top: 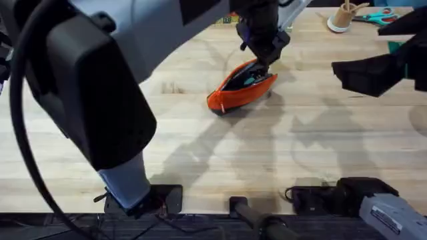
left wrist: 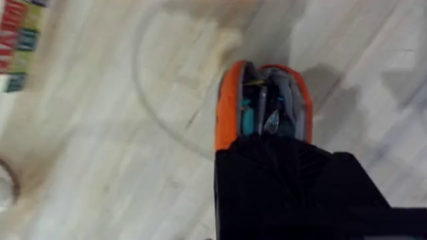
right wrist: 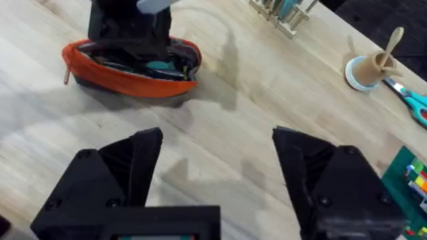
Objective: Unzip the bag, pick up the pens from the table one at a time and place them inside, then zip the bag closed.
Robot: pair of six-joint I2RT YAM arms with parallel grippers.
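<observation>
Pale planked wood of the table lay bare nearest the arm bases, no loose pens seen on it. Farther out, over the wood and well apart from the pouch, hung the right gripper, jaws spread wide and holding nothing. Farther in, at mid-table, sat the bag, orange with its zipper parted and dark and teal contents showing inside. Directly at its far end stood the left gripper, poised at the open mouth; its fingers were shut, but could not tell whether anything was held. Judged as the placing step about done, with zipping closed to follow: probably calls for pinching the zipper pull while steadying the pouch. Beyond lay a paper cup and scissors. No legible writing or brand found.
</observation>
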